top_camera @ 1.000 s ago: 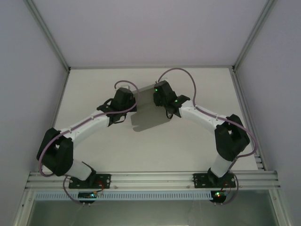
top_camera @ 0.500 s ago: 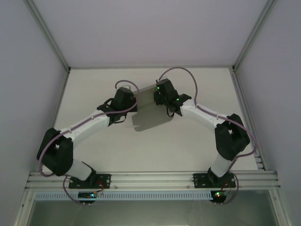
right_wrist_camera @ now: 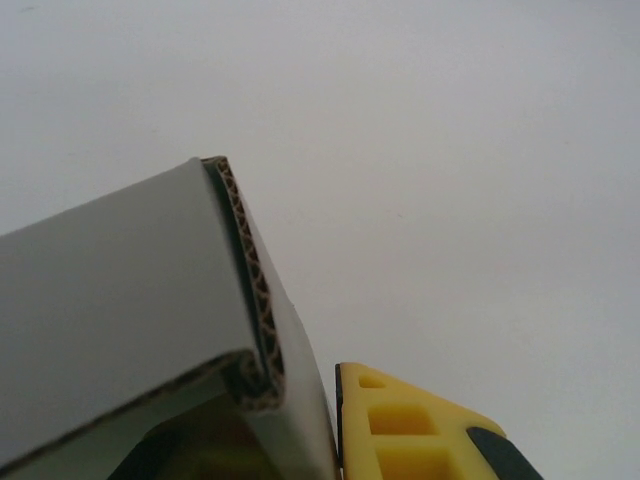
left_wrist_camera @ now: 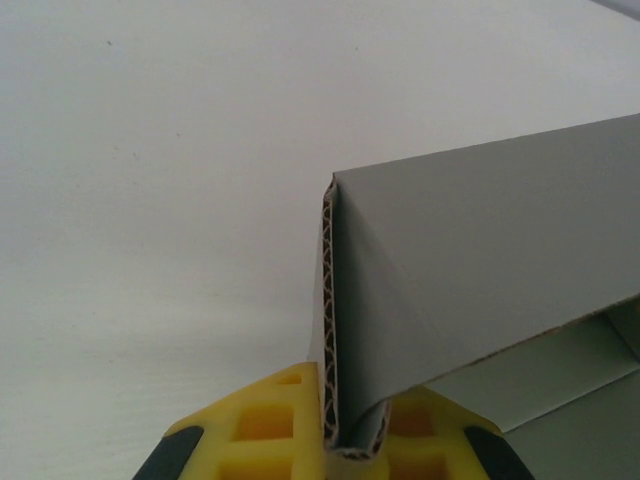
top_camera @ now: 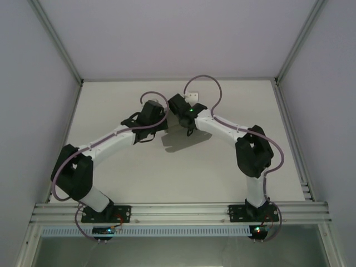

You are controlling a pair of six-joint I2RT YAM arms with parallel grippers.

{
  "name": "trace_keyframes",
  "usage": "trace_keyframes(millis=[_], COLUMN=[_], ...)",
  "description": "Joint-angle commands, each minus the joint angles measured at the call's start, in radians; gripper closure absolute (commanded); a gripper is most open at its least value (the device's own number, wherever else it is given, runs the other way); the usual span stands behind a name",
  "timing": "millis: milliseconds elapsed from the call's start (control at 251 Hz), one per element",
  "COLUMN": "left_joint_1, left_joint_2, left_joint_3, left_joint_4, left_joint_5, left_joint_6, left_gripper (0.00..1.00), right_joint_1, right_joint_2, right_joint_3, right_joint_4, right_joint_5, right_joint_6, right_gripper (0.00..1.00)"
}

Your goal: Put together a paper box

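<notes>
I judge the paper box (left_wrist_camera: 480, 260) about half-formed at the counter's (left_wrist_camera: 150, 200) 12 o'clock side, left gripper (left_wrist_camera: 345, 425) and right gripper (right_wrist_camera: 285, 425) each pinching a doubled-over wall, closure flaps left.

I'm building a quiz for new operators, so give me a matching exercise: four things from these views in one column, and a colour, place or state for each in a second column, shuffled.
Things:
A. paper box
B. left gripper
C. table
D. aluminium rail

Descriptions:
1. clamped on a folded wall
2. silver, along the near edge
3. grey, corrugated
4. white

Pairs: A-3, B-1, C-4, D-2
</notes>
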Motion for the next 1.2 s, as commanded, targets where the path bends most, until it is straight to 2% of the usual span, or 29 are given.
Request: trace_keyframes(millis=[0,120,176,212,283,391,423,539,655,806,962,1110,1197], left_joint_1=[0.06,0.06,0.06,0.06,0.06,0.059,0.058,0.065,0.072,0.088,0.084,0.035,-0.005], left_joint_2=[-0.028,-0.006,0.003,0.008,0.007,0.0,-0.004,-0.014,-0.022,-0.031,0.02,0.058,0.071], left_joint_3=[-0.001,0.017,0.025,0.023,0.02,0.015,0.015,0.023,0.036,0.085,0.218,0.253,0.263], left_joint_4=[-0.168,-0.16,-0.148,-0.136,-0.1,-0.064,-0.057,-0.047,-0.055,-0.125,-0.394,-0.536,-0.597], left_joint_5=[-0.115,-0.101,-0.09,-0.079,-0.062,-0.06,-0.06,-0.056,-0.037,0.137,0.257,0.256,0.214], left_joint_6=[-0.087,-0.071,-0.058,-0.052,-0.022,0.032,0.051,0.124,0.21,0.499,0.73,0.863,0.919], left_gripper=[1.0,1.0,1.0,1.0,1.0,1.0,1.0,1.0,1.0,1.0,1.0,1.0,1.0], right_joint_1=[-0.111,-0.094,-0.083,-0.071,-0.057,-0.054,-0.056,-0.057,-0.06,-0.084,-0.133,-0.205,-0.245], right_joint_2=[0.011,-0.067,-0.111,-0.138,-0.194,-0.287,-0.327,-0.463,-0.618,-0.818,-0.972,-1.04,-1.05], right_joint_3=[-0.05,-0.158,-0.214,-0.242,-0.29,-0.339,-0.361,-0.453,-0.54,-0.603,-0.656,-0.677,-0.68], right_joint_4=[-0.136,0.166,0.336,0.382,0.477,0.511,0.512,0.542,0.548,0.423,0.259,0.114,0.05], right_joint_5=[0.316,0.125,0.035,-0.035,-0.23,-0.475,-0.57,-0.743,-0.824,-0.738,-0.656,-0.676,-0.698], right_joint_6=[0.11,-0.079,-0.207,-0.241,-0.345,-0.391,-0.404,-0.419,-0.416,-0.384,-0.351,-0.306,-0.289], right_gripper=[0.88,0.8,0.7,0.64,0.38,0.13,0.01,0.01,0.01,0.01,0.01,0.01,0.01])
